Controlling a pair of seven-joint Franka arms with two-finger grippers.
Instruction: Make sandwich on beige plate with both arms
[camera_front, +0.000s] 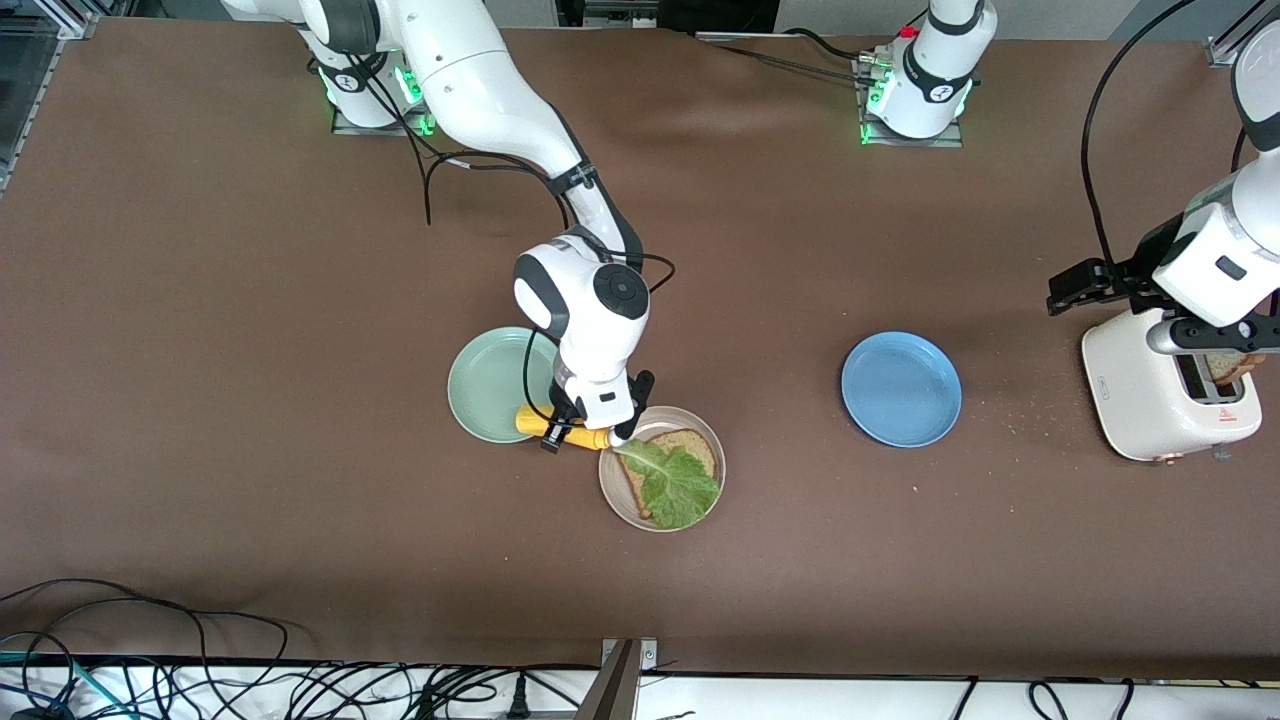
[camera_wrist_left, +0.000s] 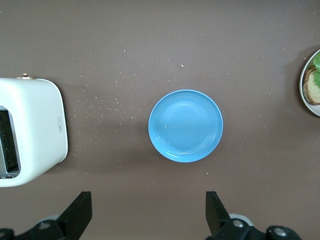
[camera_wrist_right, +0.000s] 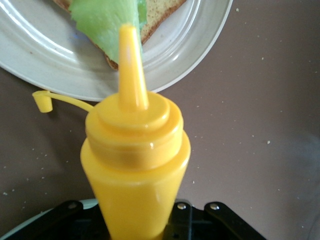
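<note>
The sandwich (camera_front: 672, 474) is half built: one slice of brown bread lies flat on the beige plate (camera_front: 612, 492) with a crinkly lettuce leaf (camera_front: 678, 484) spread over it, and no top slice yet. The plate sits toward the middle of the table (camera_front: 250, 450), nearer the front camera than the mint-green plate (camera_front: 482, 385) that it lies just beside.

The right hand (camera_front: 585, 432) hangs low over the gap between those two plates, clamped on a yellow squeeze bottle (camera_wrist_right: 136, 165). The bottle is tipped on its side with the nozzle aimed over the beige plate's rim at the stalk end of the lettuce, and its little cap dangles off on its tether; that pose reads as lining up to squirt sauce onto the leaf.

The blue plate (camera_wrist_left: 185, 125) stands bare toward the left arm's end of the table. At that end, close to the table's edge, is the white toaster (camera_front: 1165, 400), with a slice of bread (camera_front: 1228, 366) showing in its slot. The left hand (camera_wrist_left: 145, 215) hovers with its fingers wide apart and holding nothing; the left arm waits, probably placed to fetch that second slice
</note>
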